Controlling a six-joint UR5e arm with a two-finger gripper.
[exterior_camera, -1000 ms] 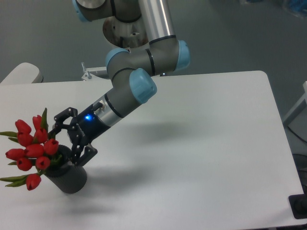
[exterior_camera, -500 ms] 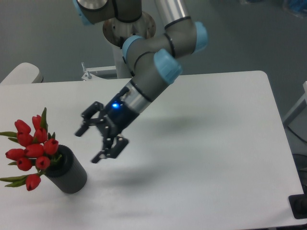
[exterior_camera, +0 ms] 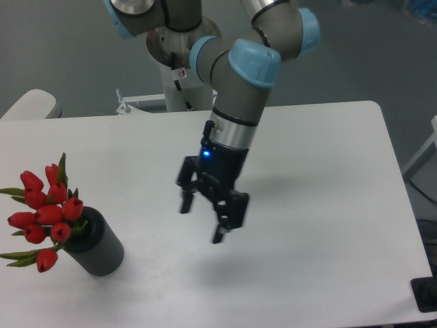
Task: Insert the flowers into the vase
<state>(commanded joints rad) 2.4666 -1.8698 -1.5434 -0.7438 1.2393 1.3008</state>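
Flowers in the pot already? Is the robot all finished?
Looks finished. The flowers stand in the vase, which is upright on the table. The gripper is open, holds nothing and hangs over the middle of the table, apart from the vase. Nothing looks left to do.

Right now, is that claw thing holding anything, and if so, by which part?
Nothing. The gripper hangs open above the table, apart from the flowers, which sit in the vase.
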